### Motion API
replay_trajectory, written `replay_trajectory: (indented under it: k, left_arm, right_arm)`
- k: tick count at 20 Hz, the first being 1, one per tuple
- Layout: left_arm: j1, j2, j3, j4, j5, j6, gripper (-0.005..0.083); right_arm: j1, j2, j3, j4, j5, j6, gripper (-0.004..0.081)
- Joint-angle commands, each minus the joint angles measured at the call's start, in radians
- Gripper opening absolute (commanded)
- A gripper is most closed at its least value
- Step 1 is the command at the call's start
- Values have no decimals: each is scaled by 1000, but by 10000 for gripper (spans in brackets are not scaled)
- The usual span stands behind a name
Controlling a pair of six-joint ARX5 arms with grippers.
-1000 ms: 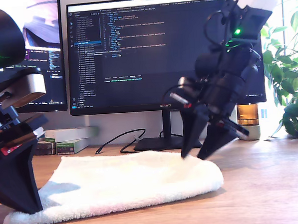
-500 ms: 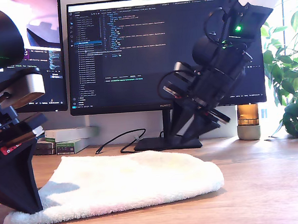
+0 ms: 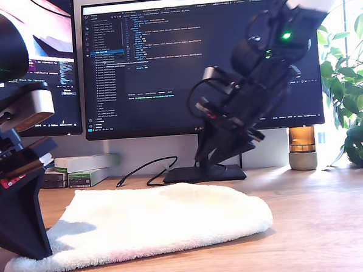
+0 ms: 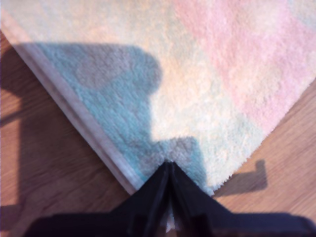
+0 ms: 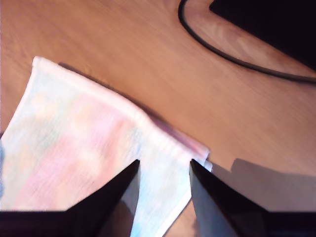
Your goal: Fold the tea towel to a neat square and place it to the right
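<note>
My second gripper [image 3: 210, 160] has risen off the towel [image 3: 156, 225], jaws apart and empty. My first gripper [image 4: 168, 170] stays pinched on the towel's corner on the desk [image 3: 320, 226].

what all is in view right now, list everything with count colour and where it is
tea towel: one, whitish with faint pink and mint tints, flat on the desk in front of the monitors
desk: one, brown wood, under everything
monitors: two, dark screens with text, at the back
cable: one, black, on the desk by the monitor stand
boxes: a few, white and green, stacked at the exterior view's left
plant: one, green, at the exterior view's right edge
jar: one, amber, beside the plant
my first gripper: black, shut on a towel corner
my second gripper: black, open, raised above the towel
</note>
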Motion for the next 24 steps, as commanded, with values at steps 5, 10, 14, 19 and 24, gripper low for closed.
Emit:
replay_trajectory:
  k: [5,10,14,19,24]
  left_arm:
    - [3,79,-106,-60,-24,8,-21]
    - [3,79,-106,-60,-23,8,-21]
    - [3,79,-106,-62,-24,8,-21]
    - [3,79,-106,-63,-24,8,-21]
    - [3,79,-106,-63,-24,8,-21]
  right_arm:
    - [5,86,94,-129,-8,-185,281]
    - [5,100,94,-177,-15,-417,280]
    - [10,100,94,-154,3,-546,280]
    - [11,129,94,-144,2,-608,280]
    - [11,147,94,-130,-1,-614,280]
